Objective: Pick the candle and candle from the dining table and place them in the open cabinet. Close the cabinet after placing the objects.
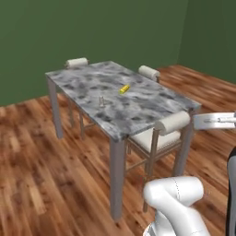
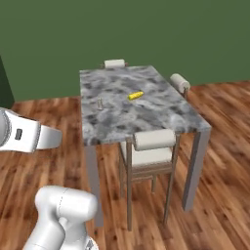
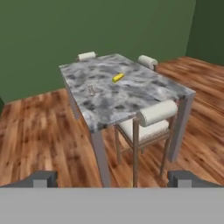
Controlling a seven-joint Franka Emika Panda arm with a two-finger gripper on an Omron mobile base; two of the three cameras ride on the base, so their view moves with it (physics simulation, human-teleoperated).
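Your gripper [image 3: 112,178] has its jaws spread wide with nothing between them; in the hand view the two dark fingertips [image 3: 41,178] sit far apart at the lower edge, aimed across bare wood floor [image 3: 39,131] toward the dining table [image 3: 144,89], well short of it.

Look past the tips and you meet the table's near corner leg and a chair [image 3: 148,124] tucked under the near right side, its cream roll backrest just at the table edge.

On the marbled top you can find one candle [image 3: 91,89] toward the left side of the table, small, greyish and upright. In the left base view the candle [image 1: 102,101] stands near the middle of the top, closer to the near long edge. In the right base view the same candle [image 2: 100,103] sits by the left edge. It is too small for you to tell its shape closely, and you cannot pick out a second candle from these pictures.

A yellow corn cob [image 3: 117,77] lies flat further in, near the table's centre and apart from the candle; you see it also at [image 1: 124,89] and [image 2: 135,95].

Two more cream-backed chairs [image 1: 76,62] stand at the far end and far side. A green wall [image 2: 122,34] closes the room behind the table.
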